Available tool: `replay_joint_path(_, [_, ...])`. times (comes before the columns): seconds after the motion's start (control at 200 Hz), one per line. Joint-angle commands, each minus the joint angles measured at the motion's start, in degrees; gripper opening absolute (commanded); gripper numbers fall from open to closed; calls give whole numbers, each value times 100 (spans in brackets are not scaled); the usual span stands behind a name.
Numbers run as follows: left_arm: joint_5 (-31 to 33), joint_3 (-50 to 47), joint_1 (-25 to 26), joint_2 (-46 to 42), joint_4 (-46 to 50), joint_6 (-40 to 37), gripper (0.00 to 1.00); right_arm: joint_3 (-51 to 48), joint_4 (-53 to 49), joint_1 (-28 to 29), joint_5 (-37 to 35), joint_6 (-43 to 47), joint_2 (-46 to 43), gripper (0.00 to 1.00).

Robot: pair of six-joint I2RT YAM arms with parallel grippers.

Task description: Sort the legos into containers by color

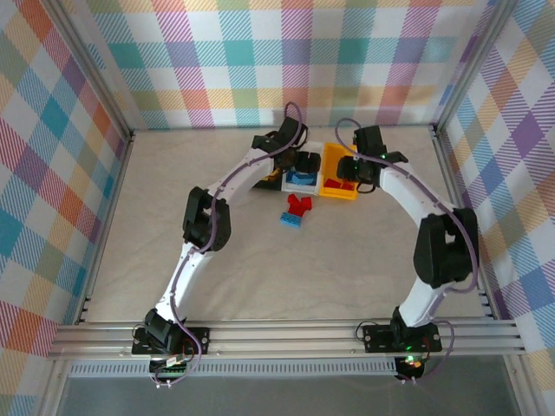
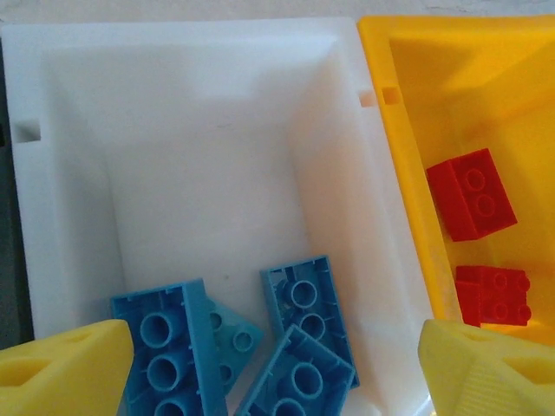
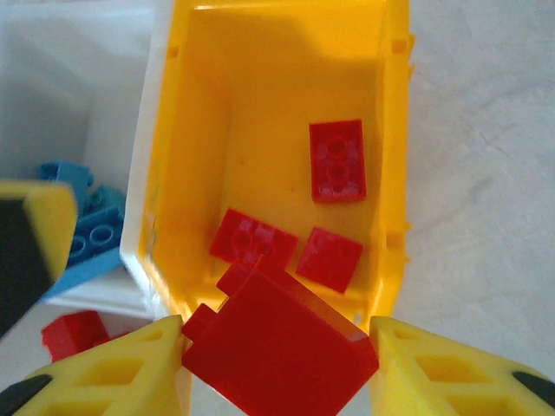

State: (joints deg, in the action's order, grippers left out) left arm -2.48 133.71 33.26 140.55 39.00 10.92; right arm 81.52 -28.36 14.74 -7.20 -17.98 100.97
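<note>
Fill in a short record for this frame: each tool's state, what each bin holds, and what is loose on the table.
left tool: open, nothing between its fingers, over the white bin
right tool: shut on a red brick, over one end of the yellow bin
white bin contents: blue legos
yellow bin contents: three red legos
loose on table: loose red legos and a loose blue lego, just in front of the bins

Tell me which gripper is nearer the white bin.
Left. The left gripper hangs open above the white bin; the right gripper holds a red brick over the neighbouring yellow bin.
</note>
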Motion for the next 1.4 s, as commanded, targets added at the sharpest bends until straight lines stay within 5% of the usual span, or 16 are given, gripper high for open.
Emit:
replay_joint_path(0.0, [113, -730, 79, -1074, 317, 96, 87, 488, -151, -93, 219, 128, 503, 49])
replay_joint_path(0.29, [338, -4300, 433, -3309, -409, 536, 98, 1548, -264, -172, 361, 163, 1646, 49])
replay_joint_path(0.48, [369, -5535, 735, -3768, -845, 762, 100, 1850, -348, -165, 454, 172, 1930, 63])
replay_joint_path(0.705, [551, -5464, 889, -3277, -1035, 656, 100, 1459, -296, -97, 475, 154, 1299, 78])
replay_joint_path(1.22, [608, -4347, 889, -1795, -866, 42, 100, -1677, 265, 380, 757, -323, -1544, 80])
replay_joint_path(1.395, [509, -4176, 877, -1553, -868, -28, 86, -2212, 344, 398, 910, -510, -2040, 79])
